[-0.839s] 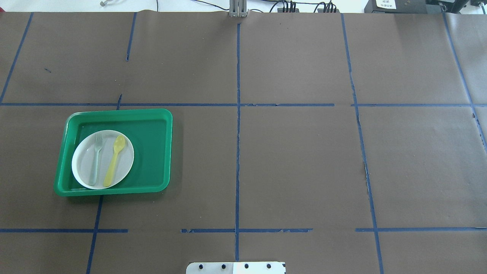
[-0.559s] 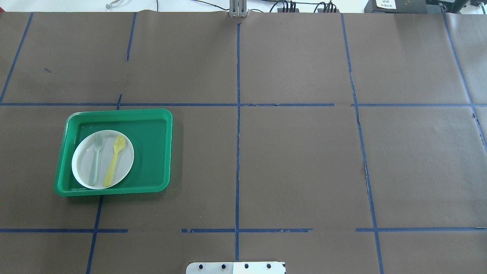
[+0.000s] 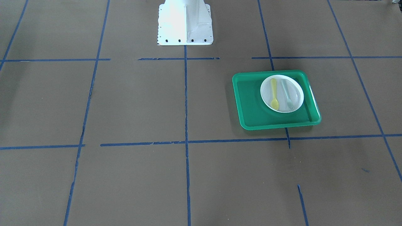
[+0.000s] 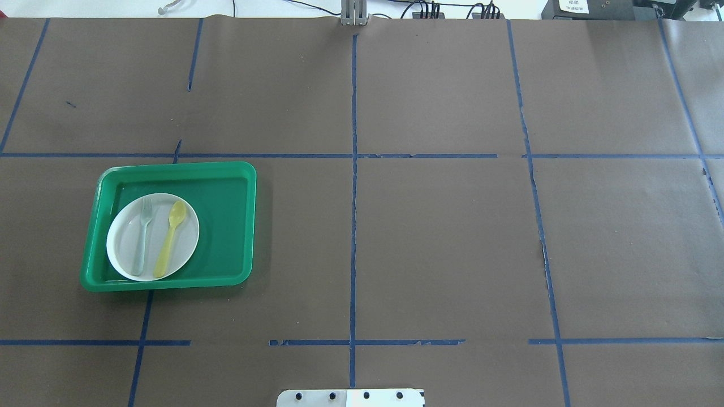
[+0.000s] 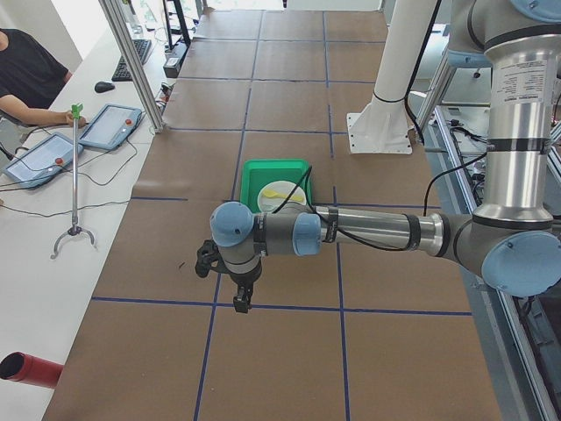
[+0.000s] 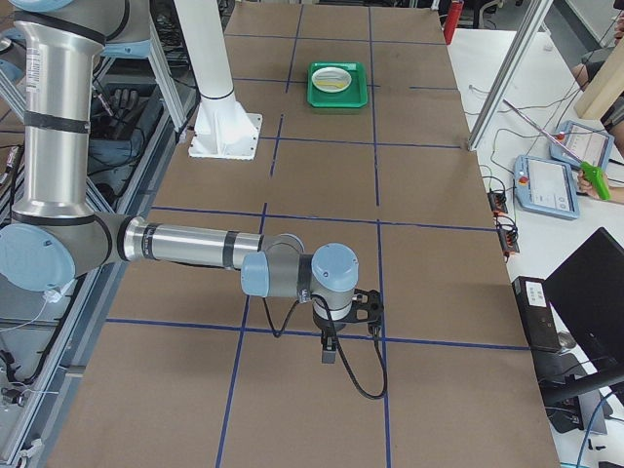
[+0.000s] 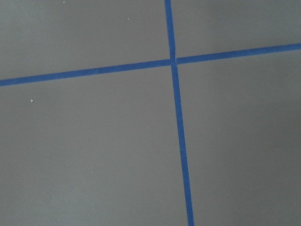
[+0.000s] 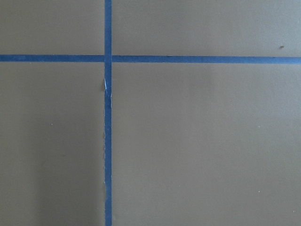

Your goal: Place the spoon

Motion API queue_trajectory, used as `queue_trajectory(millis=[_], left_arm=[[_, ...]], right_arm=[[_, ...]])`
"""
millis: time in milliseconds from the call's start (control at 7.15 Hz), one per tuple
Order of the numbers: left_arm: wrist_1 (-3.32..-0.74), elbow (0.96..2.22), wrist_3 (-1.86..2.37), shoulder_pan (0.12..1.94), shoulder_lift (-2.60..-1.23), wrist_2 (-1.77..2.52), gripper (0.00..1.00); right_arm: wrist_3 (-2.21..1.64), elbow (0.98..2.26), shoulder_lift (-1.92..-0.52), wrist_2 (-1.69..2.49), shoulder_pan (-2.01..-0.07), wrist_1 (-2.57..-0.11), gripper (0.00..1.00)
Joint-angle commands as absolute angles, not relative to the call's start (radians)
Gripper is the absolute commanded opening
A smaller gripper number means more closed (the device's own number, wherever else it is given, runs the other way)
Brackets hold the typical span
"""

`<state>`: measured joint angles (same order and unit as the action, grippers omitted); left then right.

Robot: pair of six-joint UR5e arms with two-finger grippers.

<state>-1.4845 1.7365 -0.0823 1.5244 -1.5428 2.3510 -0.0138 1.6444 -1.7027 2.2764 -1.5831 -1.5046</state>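
The pale-yellow spoon [image 4: 169, 239] lies on a white plate [image 4: 116, 249] inside a green tray [image 4: 226, 226] on the table's left half, its bowl pointing away from the robot. It also shows in the front-facing view [image 3: 274, 94]. A grey-green fork [image 4: 142, 234] lies beside it on the plate. Neither gripper shows in the overhead or front-facing views. The left gripper [image 5: 238, 303] hangs over bare paper, well away from the tray. The right gripper [image 6: 330, 351] hangs over the far right end. I cannot tell whether either is open or shut.
Brown paper with blue tape lines [image 4: 353, 226] covers the table. The robot's white base plate [image 3: 185, 34] stands at the near middle edge. Both wrist views show only paper and tape. Operators' tablets [image 5: 110, 123] sit on a side desk.
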Motion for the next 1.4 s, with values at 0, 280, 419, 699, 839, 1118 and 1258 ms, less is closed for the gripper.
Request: queue_trajectory(millis=[0, 280, 419, 699, 839, 1118, 1258], left_arm=[[-1.569, 1.874, 0.189, 1.369, -1.548, 2.347, 1.00], [-1.638, 1.984, 0.512, 1.175, -1.554, 2.335, 1.00], [-1.638, 2.024, 0.687, 1.070, -1.607, 2.253, 1.00], [-1.637, 2.016, 0.924, 0.887, -1.701, 2.140, 1.00], [-1.640, 1.994, 0.955, 0.840, -1.707, 2.105, 1.00], [-1.728, 1.909, 0.976, 0.789, -1.726, 2.091, 1.00], [-1.794, 1.864, 1.032, 0.755, -1.726, 2.071, 0.96]], right_arm=[[-0.014, 1.644, -1.703, 2.276, -1.583, -1.505, 1.00], [-0.014, 1.644, -1.703, 2.276, -1.583, -1.505, 1.00], [-0.014, 1.644, -1.703, 2.276, -1.583, -1.505, 1.00], [-0.014, 1.644, -1.703, 2.276, -1.583, -1.505, 1.00], [-0.012, 1.644, -1.703, 2.276, -1.583, -1.503, 1.00], [-0.014, 1.644, -1.703, 2.276, -1.583, -1.505, 1.00], [-0.014, 1.644, -1.703, 2.276, -1.583, -1.505, 1.00]])
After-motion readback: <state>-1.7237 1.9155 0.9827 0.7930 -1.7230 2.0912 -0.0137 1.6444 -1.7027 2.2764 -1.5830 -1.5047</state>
